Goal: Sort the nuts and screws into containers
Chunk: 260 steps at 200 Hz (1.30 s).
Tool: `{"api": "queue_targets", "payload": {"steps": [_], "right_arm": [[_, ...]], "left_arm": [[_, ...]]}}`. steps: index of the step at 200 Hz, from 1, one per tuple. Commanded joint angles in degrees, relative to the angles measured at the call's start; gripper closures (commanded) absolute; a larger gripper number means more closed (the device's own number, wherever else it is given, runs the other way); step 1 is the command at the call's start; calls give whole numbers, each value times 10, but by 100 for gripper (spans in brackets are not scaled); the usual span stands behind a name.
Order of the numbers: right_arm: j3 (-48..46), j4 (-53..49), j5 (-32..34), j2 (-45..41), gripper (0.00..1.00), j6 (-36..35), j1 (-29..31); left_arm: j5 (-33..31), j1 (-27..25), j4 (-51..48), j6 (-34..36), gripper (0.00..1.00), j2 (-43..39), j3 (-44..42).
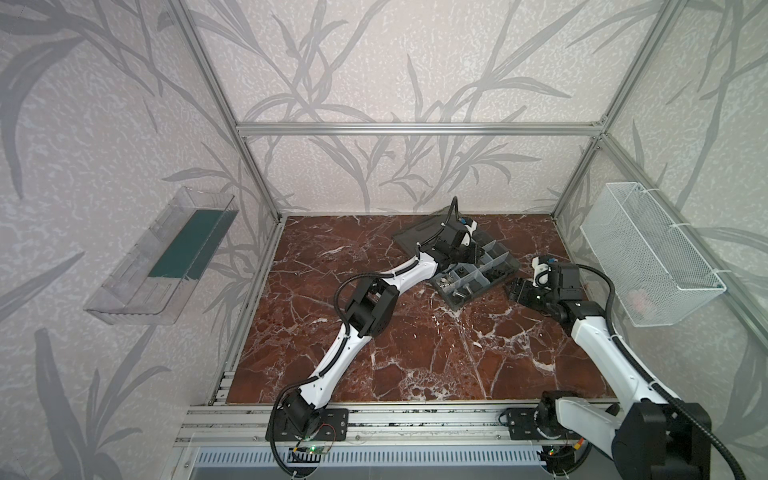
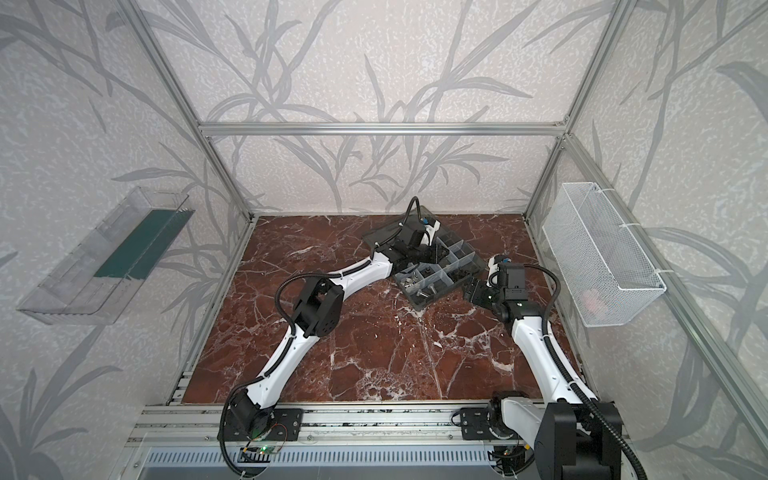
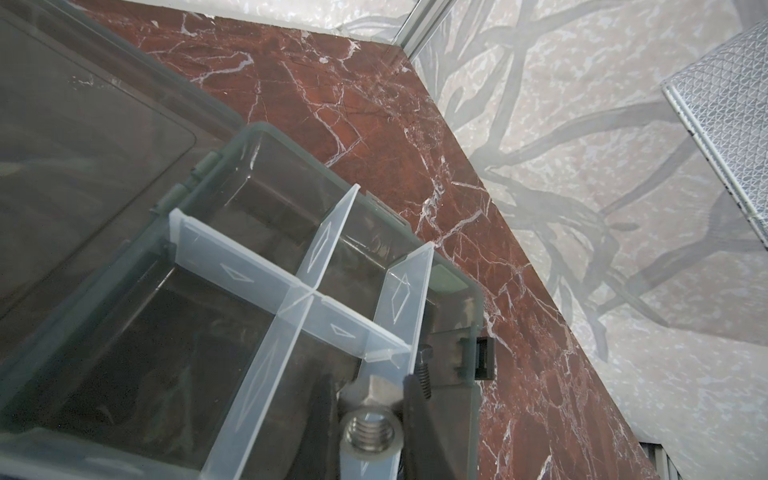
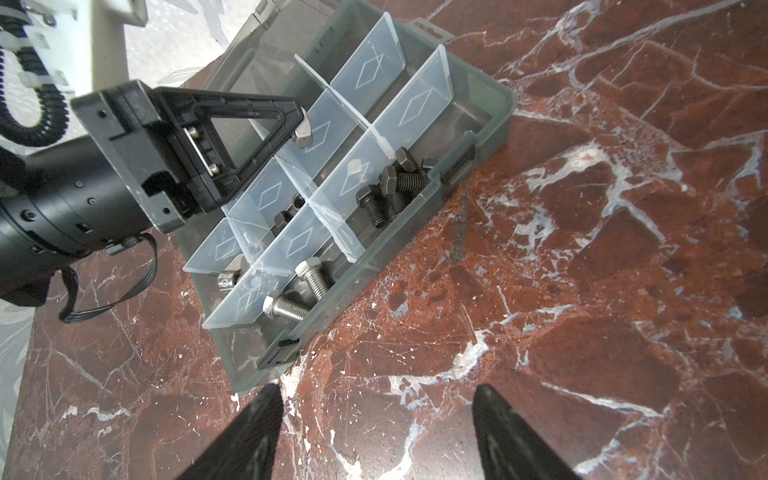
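Containers (image 4: 496, 124): screws (image 4: 376, 203), nuts (image 4: 227, 279) inside | left fingers (image 3: 420, 428) clamp silver nut (image 3: 371, 432) | right fingers (image 4: 245, 436) apart

Red marble tabletop (image 1: 415, 353) under grey organiser box (image 4: 496, 116) (lid open)

Bare tabletop (image 1: 415, 353) near side of organiser box (image 4: 365, 266) — free; pale dividers (image 4: 415, 108) crowd compartments (image 4: 469, 120), left fingers (image 4: 286, 116) overhead.
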Motion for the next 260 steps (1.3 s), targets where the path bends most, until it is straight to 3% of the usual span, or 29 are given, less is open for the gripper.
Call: {"api": "queue_targets", "payload": {"steps": [1,31,74,88,137,164,198,224,260], "right_arm": [[-4,7,-4,2,27,-7,0],[-4,7,-5,1,27,-8,0],[-3,3,-6,-3,27,-11,0],[-1,3,-7,-5,27,-14,0],[38,-19,-20,-1,27,-69,0],[63,-22,-27,3,27,-120,0],[74,5,-23,3,27,-190,0],[36,82,-6,1,27,-202,-1],[-36,226,5,28,27,-207,-1]], "left_arm": [[-11,-3,-9,16,83,-4,-6],[-20,-3,-14,12,65,-7,-7],[-25,-3,-20,14,53,-12,-9],[-25,-3,-21,19,44,-23,-17],[-69,0,-26,69,39,-147,-91],[-88,13,-28,74,37,-237,-163],[-120,44,13,66,35,-370,-326],[-170,66,23,91,33,-457,-444],[-217,110,-3,111,33,-521,-541]]}}
